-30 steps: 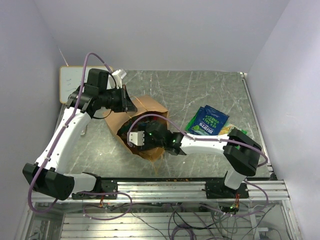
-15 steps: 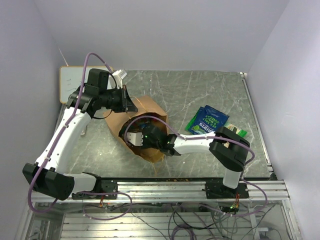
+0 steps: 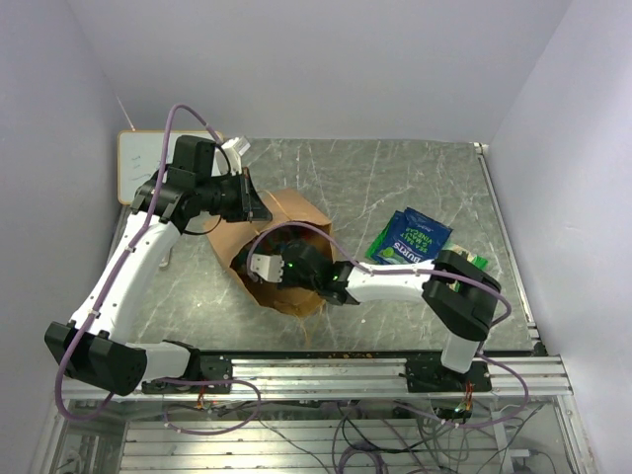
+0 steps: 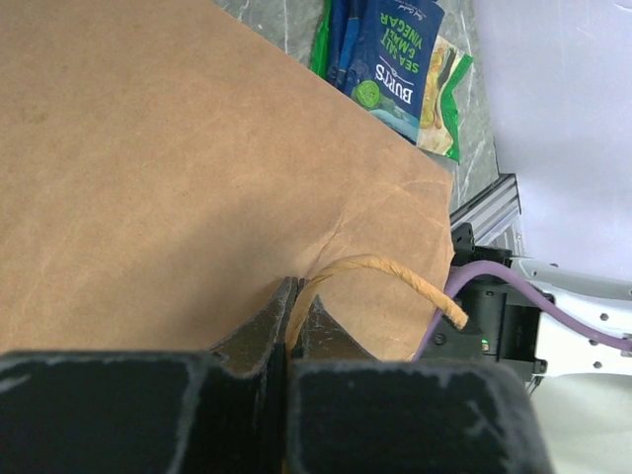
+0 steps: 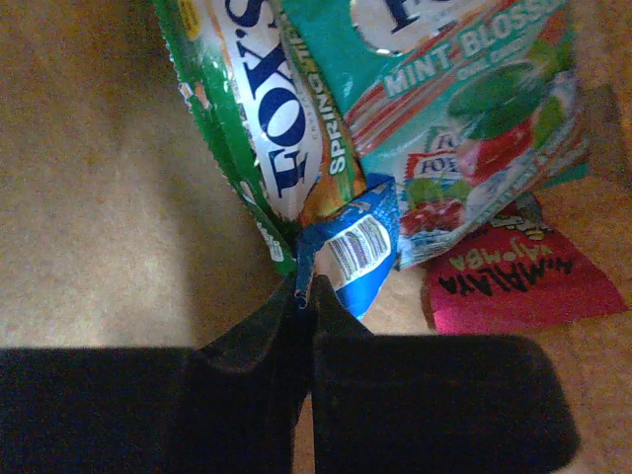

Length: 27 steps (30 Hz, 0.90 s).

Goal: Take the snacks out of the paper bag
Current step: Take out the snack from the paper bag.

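The brown paper bag [image 3: 296,212] lies on its side mid-table, its mouth facing the near edge. My left gripper [image 4: 292,296] is shut on the bag's twisted handle [image 4: 395,272] and holds the mouth up. My right gripper [image 5: 304,291] is deep inside the bag, shut on the edge of a small blue snack packet [image 5: 360,247]. Beside it in the bag lie a green packet [image 5: 257,109], a teal mint packet [image 5: 464,99] and a red packet [image 5: 513,281]. Out on the table, a blue packet [image 3: 415,237] rests on a green one [image 3: 472,261].
A small whiteboard [image 3: 143,163] lies at the back left corner. The metal rail [image 3: 326,370] runs along the near edge, and the right arm's elbow [image 3: 462,296] sits close to the packets on the table. Walls close in on three sides.
The right gripper has pushed further into the bag and closed from open onto the blue packet's edge. The left arm has not moved.
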{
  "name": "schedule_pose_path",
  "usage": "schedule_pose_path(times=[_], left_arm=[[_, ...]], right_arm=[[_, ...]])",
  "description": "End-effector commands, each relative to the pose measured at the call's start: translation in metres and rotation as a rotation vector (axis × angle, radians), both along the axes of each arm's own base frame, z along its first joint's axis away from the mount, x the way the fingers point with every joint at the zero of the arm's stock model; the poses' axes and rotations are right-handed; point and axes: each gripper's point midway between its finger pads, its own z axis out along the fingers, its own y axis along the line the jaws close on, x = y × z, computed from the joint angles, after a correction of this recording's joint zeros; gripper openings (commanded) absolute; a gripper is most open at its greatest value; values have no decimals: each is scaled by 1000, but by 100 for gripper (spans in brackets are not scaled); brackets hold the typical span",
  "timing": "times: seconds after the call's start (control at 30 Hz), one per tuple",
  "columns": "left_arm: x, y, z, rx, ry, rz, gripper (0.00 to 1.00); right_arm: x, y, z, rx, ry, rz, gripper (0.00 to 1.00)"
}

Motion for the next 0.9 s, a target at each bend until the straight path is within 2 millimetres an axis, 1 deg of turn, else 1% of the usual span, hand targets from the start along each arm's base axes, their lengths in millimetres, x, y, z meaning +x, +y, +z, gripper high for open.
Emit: schedule_pose_path(times=[0.0,0.03,0.17,0.2,0.27,0.33,0.5,0.63,0.7,0.77,0.8,0.87], left_arm=[[2,-3,8,-18,-29,-5,7],[3,-3,8,-17,-30,-4,7],[4,-4,6,-20,-22,0,7],[4,-4,5,-21,-20,2,7],[5,-4,5,-17,-17,3,7],[6,-4,4,-16,-14,7,7],[10,-5,5,-24,-14,27,7],[12,-5,4,-27,-10,42,7],[14,-4,3,-24,-9,51,7],[16,-4,2,-20,-5,57,7],[17,-4,2,-17,-2,62,7],[19,-5,3,-23,4,68,7]], right_arm=[[-5,0,34,95,20,-6,0],[-8,-1,39,105,27,-4,0],[-22,-3,68,164,56,36,0],[-28,-10,64,154,74,38,0],[-37,-18,71,166,96,50,0],[-48,-24,85,196,112,72,0],[-77,-35,112,258,181,145,0],[-97,-51,138,300,220,176,0],[-107,-62,153,321,230,186,0],[-112,-74,173,353,219,176,0],[-115,-82,189,383,202,167,0],[-114,-97,212,425,174,119,0]])
